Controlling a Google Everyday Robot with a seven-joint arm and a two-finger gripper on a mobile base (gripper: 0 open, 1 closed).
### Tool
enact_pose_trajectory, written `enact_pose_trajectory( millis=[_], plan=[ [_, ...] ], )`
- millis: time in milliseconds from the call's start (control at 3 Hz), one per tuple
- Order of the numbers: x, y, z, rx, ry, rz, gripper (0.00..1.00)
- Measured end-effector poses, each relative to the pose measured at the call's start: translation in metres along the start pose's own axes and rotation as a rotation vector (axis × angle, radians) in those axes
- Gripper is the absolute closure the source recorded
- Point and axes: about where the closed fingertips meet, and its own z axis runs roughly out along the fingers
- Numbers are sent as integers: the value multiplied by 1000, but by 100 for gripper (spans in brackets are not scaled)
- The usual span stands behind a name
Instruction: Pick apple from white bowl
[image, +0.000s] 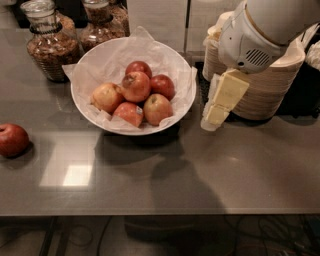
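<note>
End effector (214, 118) hangs right of centre, just beside white bowl (131, 131), over table (250, 165); open or closed, cannot tell. Apple (136, 86) sits atop other apples (157, 107), bowl centre. Likely firm, weighty, smooth-skinned, bruisable. Grip across widest middle, from above.

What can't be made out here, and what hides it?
Camera view:
- Beige bowl stack: partly behind the arm and the gripper, which hangs right of the white bowl.
- Arm: cut by top edge.
- Rear apple: lower part behind the top apple.
- Lone apple: cut by left edge.
- Second jar: top cut by top edge.
</note>
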Motion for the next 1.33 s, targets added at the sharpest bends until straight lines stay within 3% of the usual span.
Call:
enact_pose_trajectory(
  millis=[333, 667, 1333],
  plan=[
    [-21, -8, 20, 5, -131, 4, 0],
    [-51, -21, 46, -35, -272, 25, 0],
    [-85, -39, 86, -110, -407, 41, 0]
  ],
)
